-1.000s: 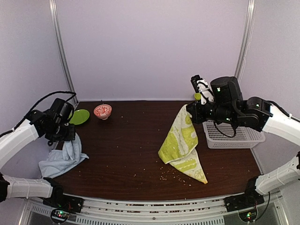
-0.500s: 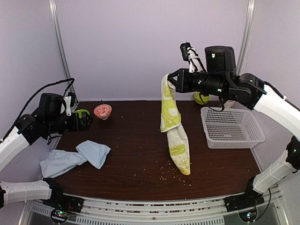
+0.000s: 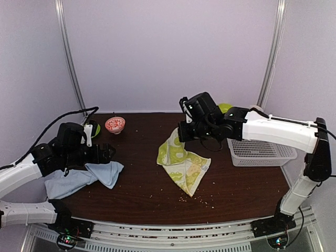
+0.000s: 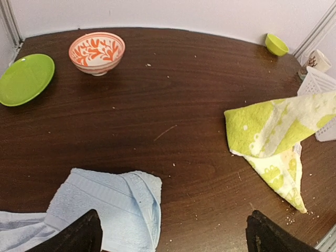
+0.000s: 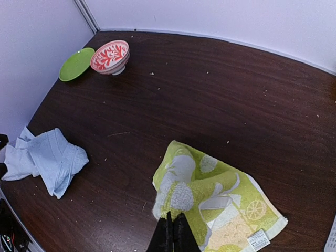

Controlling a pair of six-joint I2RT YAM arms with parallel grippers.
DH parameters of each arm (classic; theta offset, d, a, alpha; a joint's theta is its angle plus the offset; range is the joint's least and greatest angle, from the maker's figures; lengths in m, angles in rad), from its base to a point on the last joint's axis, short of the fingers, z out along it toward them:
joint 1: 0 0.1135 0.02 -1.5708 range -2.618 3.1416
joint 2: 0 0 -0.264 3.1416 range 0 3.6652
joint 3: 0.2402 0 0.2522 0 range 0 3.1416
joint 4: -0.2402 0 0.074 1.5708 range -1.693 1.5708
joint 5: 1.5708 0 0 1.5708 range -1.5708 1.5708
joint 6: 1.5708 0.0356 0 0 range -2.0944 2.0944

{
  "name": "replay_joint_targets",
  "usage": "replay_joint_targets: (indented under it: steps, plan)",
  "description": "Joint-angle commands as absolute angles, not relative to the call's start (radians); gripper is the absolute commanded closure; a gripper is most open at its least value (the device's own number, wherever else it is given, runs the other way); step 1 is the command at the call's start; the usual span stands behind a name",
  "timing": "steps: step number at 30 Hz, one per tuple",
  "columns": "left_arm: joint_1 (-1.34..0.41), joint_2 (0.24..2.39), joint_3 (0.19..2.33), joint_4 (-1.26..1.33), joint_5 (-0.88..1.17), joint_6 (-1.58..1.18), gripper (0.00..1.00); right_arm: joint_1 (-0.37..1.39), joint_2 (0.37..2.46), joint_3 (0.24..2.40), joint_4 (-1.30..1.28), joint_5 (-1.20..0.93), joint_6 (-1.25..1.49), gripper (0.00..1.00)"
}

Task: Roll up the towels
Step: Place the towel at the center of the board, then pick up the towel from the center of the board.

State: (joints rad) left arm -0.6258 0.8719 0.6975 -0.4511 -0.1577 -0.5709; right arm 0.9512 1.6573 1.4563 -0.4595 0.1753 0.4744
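Observation:
The pale blue towel (image 3: 84, 176) lies crumpled at the table's near left, seen too in the left wrist view (image 4: 105, 205) and the right wrist view (image 5: 47, 157). My left gripper (image 3: 105, 153) hovers well above its right end, open wide (image 4: 173, 239), with nothing between the fingers. The lime-green and cream towel (image 3: 181, 160) is draped on the table's middle, one corner raised. My right gripper (image 3: 180, 134) is shut on that raised corner (image 5: 173, 231); the rest of the green towel (image 5: 220, 194) spreads toward the table's near edge. It also shows in the left wrist view (image 4: 273, 142).
A red-patterned bowl (image 3: 115, 124) and a green plate (image 4: 25, 79) sit at the back left. A white basket (image 3: 260, 149) stands at the right, with a small green bowl (image 3: 224, 107) behind it. Crumbs dot the dark wooden table (image 3: 142, 152).
My left gripper has opened and let go of the blue towel, which now lies on the table. The right arm lifted the green towel, swung left and lowered it onto the table's middle.

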Motion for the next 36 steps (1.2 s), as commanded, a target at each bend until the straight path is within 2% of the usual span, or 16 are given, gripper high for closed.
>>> replay_joint_targets:
  steps: [1, 4, 7, 8, 10, 15, 22, 28, 36]
  plan:
    - [-0.630, 0.790, 0.689, -0.473, -0.257, -0.598, 0.02, 1.028, 1.812, 1.570, -0.449, 0.170, 0.540, 1.00]
    - [-0.629, 0.752, 0.672, -0.512, -0.277, -0.607, 0.02, 1.086, 1.943, 1.708, -0.461, 0.025, 0.531, 0.99]
    - [-0.629, 0.720, 0.659, -0.530, -0.294, -0.613, 0.02, 1.121, 1.972, 1.751, -0.448, -0.077, 0.520, 0.52]
    - [-0.629, 0.713, 0.657, -0.534, -0.297, -0.615, 0.02, 1.119, 1.946, 1.723, -0.428, -0.077, 0.521, 0.40]
    - [-0.628, 0.716, 0.658, -0.535, -0.297, -0.610, 0.02, 1.095, 1.864, 1.633, -0.384, -0.052, 0.522, 0.30]
    - [-0.629, 0.795, 0.664, -0.478, -0.232, -0.598, 0.02, 0.987, 1.629, 1.359, -0.363, 0.059, 0.492, 0.31]
    - [-0.649, 1.044, 0.685, -0.313, -0.119, -0.699, 0.08, 0.851, 1.497, 1.063, -0.322, 0.074, 0.472, 0.52]
    - [-0.703, 1.235, 0.811, -0.321, -0.126, -0.741, 0.12, 0.864, 1.622, 1.121, -0.243, -0.087, 0.399, 0.54]
    - [-0.715, 1.246, 0.835, -0.379, -0.161, -0.751, 0.12, 0.884, 1.837, 1.325, -0.275, -0.150, 0.316, 0.53]
